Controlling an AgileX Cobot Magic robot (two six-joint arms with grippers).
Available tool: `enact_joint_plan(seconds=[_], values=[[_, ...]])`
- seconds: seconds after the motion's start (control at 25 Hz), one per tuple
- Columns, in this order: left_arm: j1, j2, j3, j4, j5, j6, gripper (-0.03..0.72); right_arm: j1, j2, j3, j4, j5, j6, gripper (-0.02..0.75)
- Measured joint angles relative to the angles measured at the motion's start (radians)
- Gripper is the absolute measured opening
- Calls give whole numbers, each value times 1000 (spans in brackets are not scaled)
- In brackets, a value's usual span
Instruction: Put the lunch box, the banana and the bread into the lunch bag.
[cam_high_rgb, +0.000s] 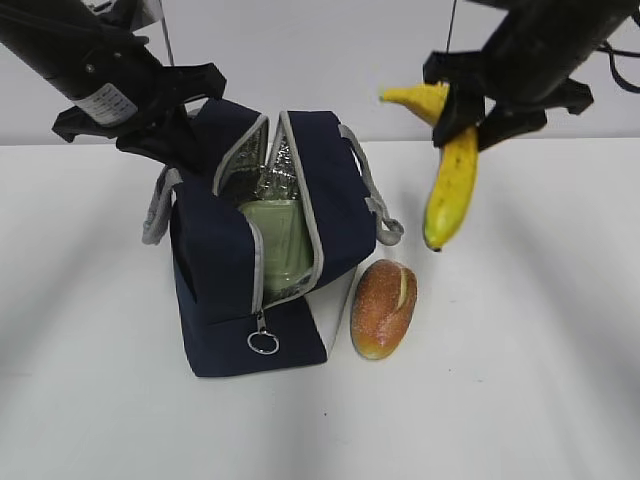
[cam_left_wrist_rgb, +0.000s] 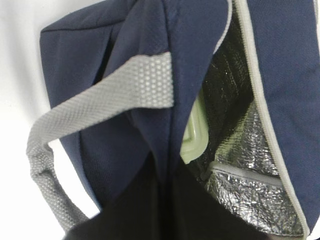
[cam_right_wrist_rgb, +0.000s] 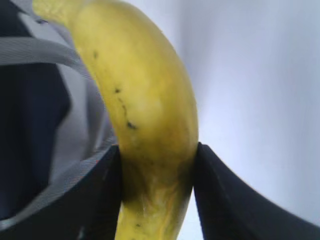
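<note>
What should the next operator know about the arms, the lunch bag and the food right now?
Left gripper: shut on the lunch bag, pinching its left flap back so the mouth is open.
Right gripper: shut on the banana, held in the air right of the bag.
Done: lunch box sits inside the bag.
Left: put the banana in, then the bread, which lies on the table by the bag's right side.

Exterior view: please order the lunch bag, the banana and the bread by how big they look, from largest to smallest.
1. lunch bag, clearly the largest.
2. banana, longer than the bread, but it hangs lifted in the right gripper, so nearness may enlarge it.
3. bread, the smallest.
</note>
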Motion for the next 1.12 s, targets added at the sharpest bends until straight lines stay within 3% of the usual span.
enact_joint_plan(seconds=[0.28, 0.44, 0.76, 1.12], values=[[0, 0, 0, 4, -1, 0, -3, 5, 8, -50, 588, 12, -343, 312], [0, 0, 0, 4, -1, 0, -3, 23, 82, -52, 743, 15, -401, 312], [0, 0, 0, 4, -1, 0, -3, 60, 199, -52, 831, -8, -435, 312], [0, 0, 0, 5, -5, 0, -3, 63, 224, -52, 683, -17, -421, 312]])
